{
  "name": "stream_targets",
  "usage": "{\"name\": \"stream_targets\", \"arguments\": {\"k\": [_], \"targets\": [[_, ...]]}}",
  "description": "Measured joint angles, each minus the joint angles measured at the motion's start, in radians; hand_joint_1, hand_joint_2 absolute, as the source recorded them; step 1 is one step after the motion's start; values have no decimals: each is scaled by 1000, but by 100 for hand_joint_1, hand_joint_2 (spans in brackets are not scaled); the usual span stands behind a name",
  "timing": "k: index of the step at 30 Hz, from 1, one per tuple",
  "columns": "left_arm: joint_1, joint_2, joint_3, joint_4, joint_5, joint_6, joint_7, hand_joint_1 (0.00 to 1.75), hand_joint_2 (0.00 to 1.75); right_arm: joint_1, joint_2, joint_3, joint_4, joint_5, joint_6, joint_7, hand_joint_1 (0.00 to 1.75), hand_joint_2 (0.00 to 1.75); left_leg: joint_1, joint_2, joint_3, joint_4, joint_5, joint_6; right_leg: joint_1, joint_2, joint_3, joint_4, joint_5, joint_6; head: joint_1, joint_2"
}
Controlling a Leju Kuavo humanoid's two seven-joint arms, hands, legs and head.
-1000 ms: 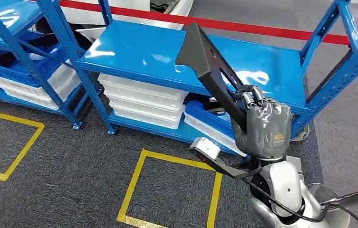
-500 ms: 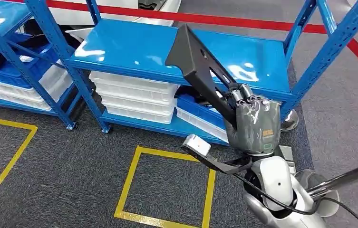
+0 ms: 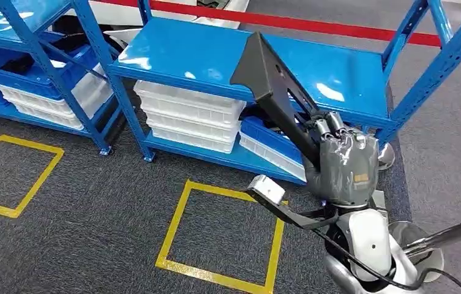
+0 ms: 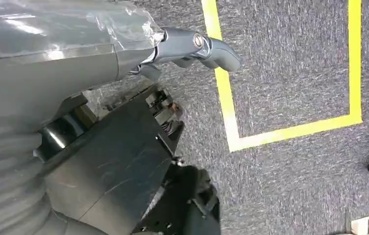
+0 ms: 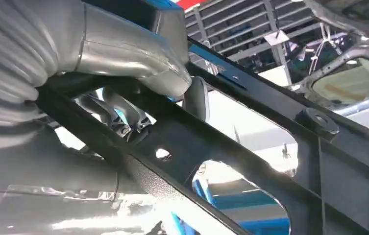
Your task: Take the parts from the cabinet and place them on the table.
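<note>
A long black part (image 3: 270,79), a flat bracket with cut-outs, slants up over the blue shelf. My right hand (image 3: 343,165) grips its lower end, fingers wrapped round the bar. Up close, the right wrist view has the part (image 5: 251,147) running across the picture, with the right hand (image 5: 74,44) clamped on it. My left hand (image 4: 50,63) hangs over the grey carpet with its thumb (image 4: 197,44) sticking out and nothing in it.
The blue cabinet shelf (image 3: 215,55) is right ahead, with stacked white trays (image 3: 191,116) and a blue crate (image 3: 270,144) underneath. A second blue rack (image 3: 26,67) stands to the left. Yellow squares (image 3: 221,233) mark the carpet, and a red line (image 3: 313,24) runs behind the racks.
The whole picture has shifted, so the camera moved: racks and floor marks slid left, then back right. My right hand keeps the same hold on the black part.
</note>
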Motion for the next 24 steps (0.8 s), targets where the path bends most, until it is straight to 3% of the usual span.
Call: {"name": "stream_targets", "arguments": {"k": [2, 3, 4, 5, 7, 8, 9, 10, 11, 13, 14, 18, 19, 21, 23, 24], "targets": [[1, 0, 0, 0, 0, -1, 0, 0, 175, 1, 0, 0, -1, -6, 7, -3, 175, 175, 4, 1, 0, -5, 9, -13, 4, 1, -6, 1, 7, -7, 2, 0], [1, 0, 0, 0, 0, -2, 0, 0, 175, 1, 0, 0, -3, -14, 12, -7, 175, 175, -4, -1, -2, -5, 14, -20, -6, 0, -10, -16, 22, -13, 0, 0], [1, 0, 0, 0, 1, -2, 0, 0, 175, -1, 1, 0, -3, -18, 17, -9, 175, 175, 0, -4, -9, 13, -11, -24, -10, -6, -10, -20, 33, -15, -1, 0], [1, 0, 0, 0, 1, -3, 0, 0, 175, -1, 2, 0, -4, -22, 20, -11, 175, 175, 0, -6, -28, 57, -55, -29, -11, -6, -18, -21, 39, -24, -14, 0], [3, 0, 0, 0, 1, -3, 0, 0, 175, 0, 2, 0, -5, -34, 28, -13, 175, 175, 7, -6, -81, 210, -147, -39, -10, -10, -35, -18, 48, -27, -30, 0], [4, 0, 0, 0, 1, -3, 0, 0, 175, -1, 2, 0, -5, -39, 31, -14, 175, 175, 9, -6, -101, 279, -177, -43, -10, -10, -46, -13, 53, -26, -33, 0], [5, 0, 0, 0, 1, -4, 0, 0, 175, 0, 2, 0, -5, -43, 35, -15, 175, 175, 11, -6, -98, 299, -178, -46, -10, -10, -56, -6, 56, -25, -37, 0], [4, 0, 0, 0, 1, -5, 0, 0, 175, 0, 2, 0, -5, -47, 38, -16, 175, 175, 13, -6, -75, 272, -161, -47, -11, -10, -65, 0, 58, -23, -42, 0], [4, 0, 0, 0, 1, -5, 0, 0, 175, 0, 2, 0, -5, -51, 40, -17, 175, 175, 15, -6, -30, 207, -130, -47, -12, -10, -72, 6, 59, -22, -45, 0], [3, 0, 0, 0, 1, -5, 0, 0, 175, -2, 3, 0, -5, -56, 44, -17, 175, 175, 20, -6, 78, 21, -70, -46, -13, -9, -82, 23, 58, -16, -52, 0], [1, 0, 0, 0, 1, -5, -1, 0, 175, -3, 3, 0, -5, -60, 46, -17, 175, 175, 17, -8, 81, -2, -81, -40, -6, -9, -91, 31, 58, -8, -55, 0], [3, 0, 0, 0, -5, -4, -1, 0, 175, -5, 4, 0, -5, -83, 48, -17, 175, 175, 10, -8, 65, -2, -63, -6, -11, -6, -101, 30, 74, 16, -48, 0], [0, 0, 0, 0, -5, -4, -1, 0, 175, -5, 4, 0, -5, -89, 48, -17, 175, 175, 16, -1, 63, -10, -54, 6, -15, -5, -106, 41, 58, 20, -49, 0], [-3, 0, 0, 0, -5, -3, -1, 0, 175, -9, 4, 0, -5, -101, 47, -17, 175, 175, 16, 2, 49, -12, -43, 18, -15, -4, -148, 143, -29, 27, -30, 0], [-2, 0, 0, 0, -3, 0, -1, 0, 175, -8, 4, 0, -5, -109, 47, -17, 175, 175, 13, 8, 36, -11, -35, 19, -15, -4, -201, 297, -107, 32, -18, 0], [-1, 1, 0, 0, -1, 2, -1, 0, 175, -8, 4, 0, -5, -114, 47, -18, 175, 175, 12, 12, 31, -10, -31, 19, -15, -4, -209, 336, -115, 32, -13, 0]]}}
